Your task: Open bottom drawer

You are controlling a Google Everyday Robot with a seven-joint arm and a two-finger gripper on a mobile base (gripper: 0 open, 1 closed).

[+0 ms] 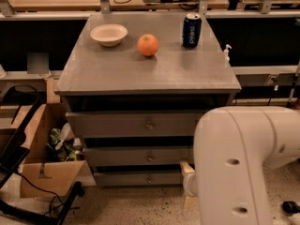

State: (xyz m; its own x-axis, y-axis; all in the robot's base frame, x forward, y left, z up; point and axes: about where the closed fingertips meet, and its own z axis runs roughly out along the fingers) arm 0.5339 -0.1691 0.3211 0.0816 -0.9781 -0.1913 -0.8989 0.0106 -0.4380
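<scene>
The grey cabinet (154,71) has three wide drawers, all closed. The bottom drawer (136,177) is the lowest, a flat grey front just above the floor; I can see its small knob at the middle. My gripper (188,184) is low at the right end of that drawer front, its pale fingertips (186,166) spread one above the other, open and holding nothing. My big white arm (239,168) fills the lower right and hides the cabinet's right corner and the wrist.
On the cabinet top are a white bowl (108,34), an orange (147,45) and a blue can (191,30). An open cardboard box (44,170) and black cables sit on the floor at the left. Desks run behind.
</scene>
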